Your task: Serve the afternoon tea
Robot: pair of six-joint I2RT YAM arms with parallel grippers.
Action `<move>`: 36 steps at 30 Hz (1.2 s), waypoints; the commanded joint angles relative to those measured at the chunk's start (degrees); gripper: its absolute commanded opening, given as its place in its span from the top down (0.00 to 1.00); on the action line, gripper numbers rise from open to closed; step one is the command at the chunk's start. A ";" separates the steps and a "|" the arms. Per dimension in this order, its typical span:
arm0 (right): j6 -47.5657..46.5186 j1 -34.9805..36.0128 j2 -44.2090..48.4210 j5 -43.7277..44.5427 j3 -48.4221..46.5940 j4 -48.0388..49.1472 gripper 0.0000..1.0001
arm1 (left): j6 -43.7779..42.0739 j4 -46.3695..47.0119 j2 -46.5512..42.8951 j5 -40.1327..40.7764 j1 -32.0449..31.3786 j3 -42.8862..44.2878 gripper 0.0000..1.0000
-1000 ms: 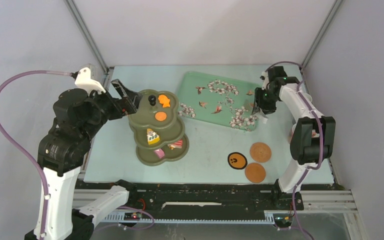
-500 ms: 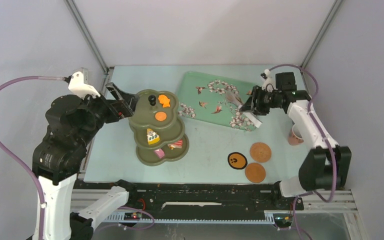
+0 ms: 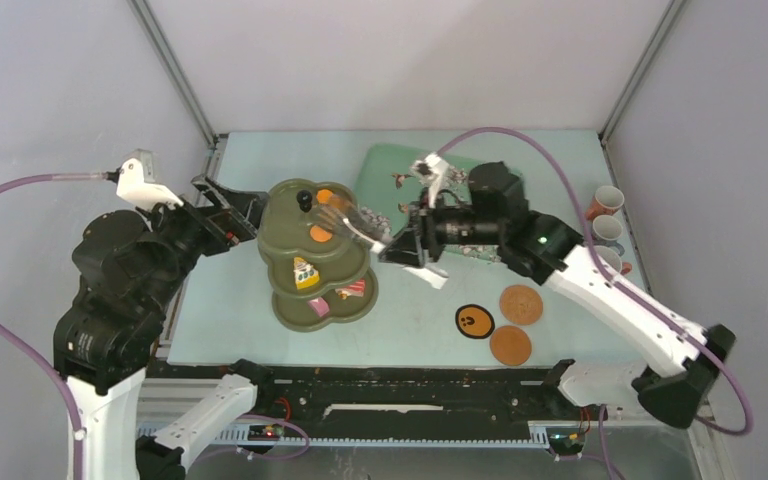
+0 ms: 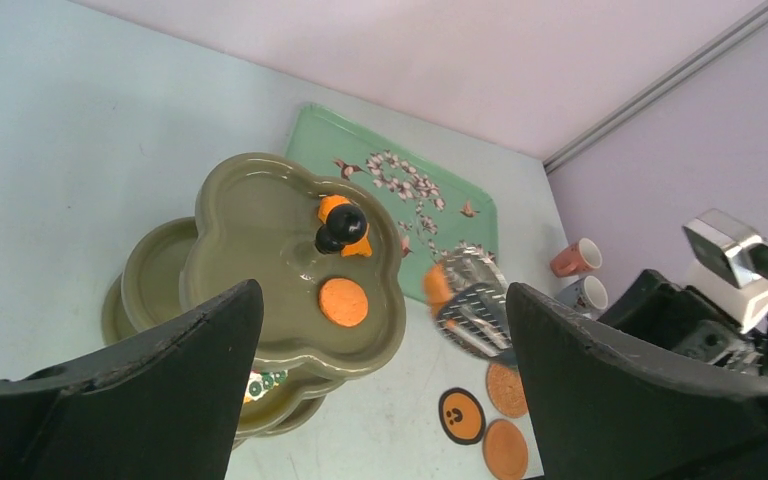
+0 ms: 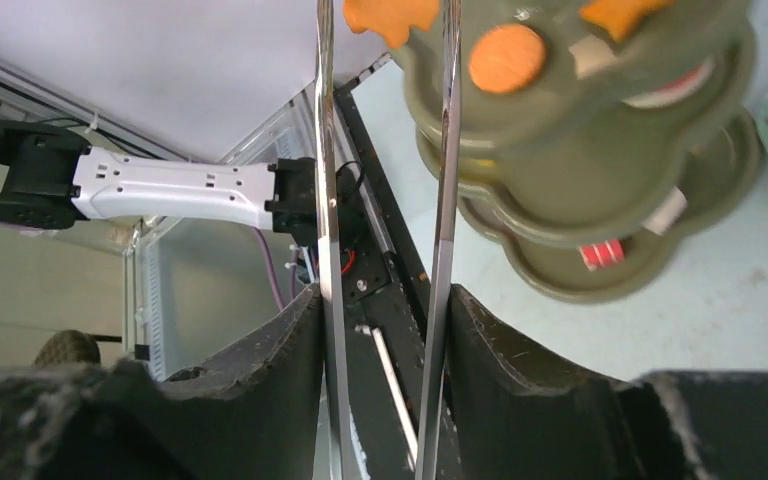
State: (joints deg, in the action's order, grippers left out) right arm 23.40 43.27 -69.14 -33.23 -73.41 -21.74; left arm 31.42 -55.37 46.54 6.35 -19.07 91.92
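The right arm has swung left across the floral tray (image 3: 382, 170). A second ago it stood at the tray's far right corner and half a second ago at its right edge. Now the right end effector (image 3: 412, 243) hangs between the tray and the olive three-tier stand (image 3: 285, 215). Its fingers are clamped on the metal tongs (image 3: 352, 224), with both tong arms pinched between them in the right wrist view. An orange pastry (image 4: 434, 286) sits at the tong tips, close to the rim of the stand's top tier on the tray side.

With the arm gone from the right edge of the desk (image 3: 230, 310), three cups (image 3: 607, 230) show there in a row. The left end effector (image 3: 230, 205) has drawn back a little to the left and hangs just beside the top tier, fingers wide apart and holding nothing.

The stand has not shifted. It carries two orange pastries (image 3: 321, 234) on top, a yellow one (image 3: 305, 272) on the middle tier, and a pink one (image 3: 318, 306) and a red one (image 3: 354, 288) on the lowest. The three coasters (image 3: 521, 304) lie as before at the front right.
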 commanded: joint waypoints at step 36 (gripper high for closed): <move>-20.24 21.74 -32.19 34.47 -41.35 -22.19 0.57 | 0.80 -2.74 -3.52 2.28 0.38 0.17 0.02</move>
State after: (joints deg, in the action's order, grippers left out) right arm 3.44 64.71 -102.85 0.54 -112.14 -46.22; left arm 33.04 -59.27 42.50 8.64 -19.07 92.47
